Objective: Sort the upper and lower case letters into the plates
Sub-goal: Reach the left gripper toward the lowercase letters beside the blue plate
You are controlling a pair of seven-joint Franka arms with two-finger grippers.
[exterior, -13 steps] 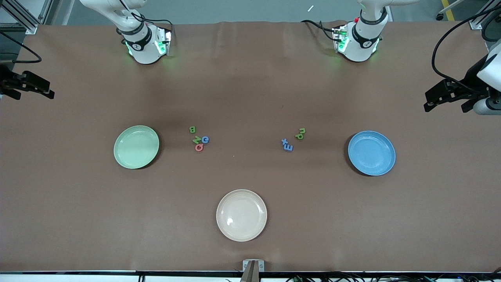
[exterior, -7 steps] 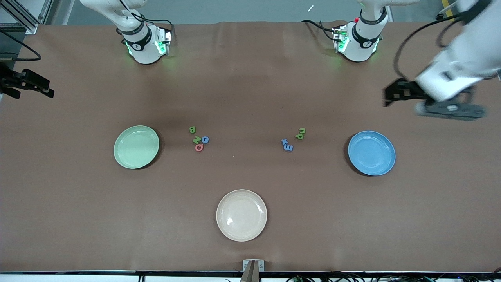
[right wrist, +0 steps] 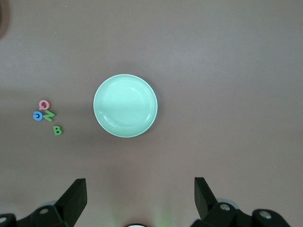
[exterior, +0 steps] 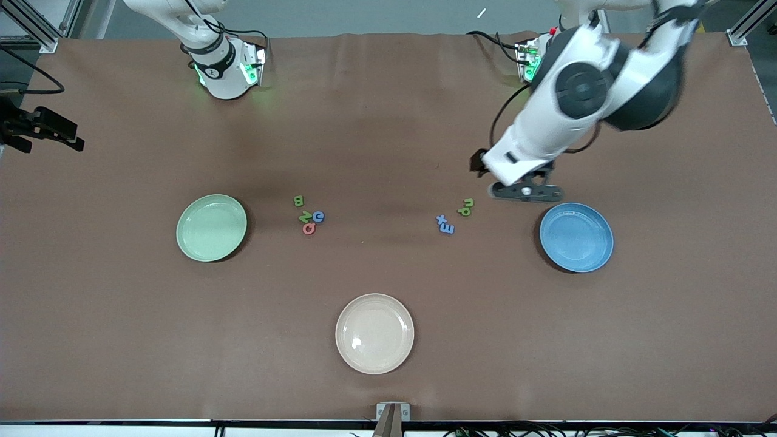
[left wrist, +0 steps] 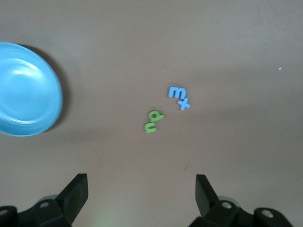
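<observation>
Cream plate [exterior: 374,333] nearest camera, mid-table. Farther: green plate [exterior: 211,227] toward right arm's end, blue plate [exterior: 576,237] toward left arm's end, letter clusters [exterior: 309,216] [exterior: 455,215] between them. Left gripper [left wrist: 141,195] wide open, empty, over table near blue plate. Right gripper [right wrist: 140,194] wide open, empty, waiting high, well away from green plate.

**What the views leave unclear**

The left arm's white forearm covers the left gripper [exterior: 523,192] in the front view, so only a dark bar and a black stub show just beside the sky blue plate [exterior: 576,237]. The left wrist view cuts that plate off at the picture's edge, and both wrist views crop the fingers [left wrist: 75,194] at their bases. The right gripper [exterior: 57,135] is cut by the front view's edge, well apart from the pale green plate [exterior: 211,227]. Both arms' upper links run out of the frame. The small foam letters [exterior: 309,216] near the pale green plate overlap, so their case is hard to read.
</observation>
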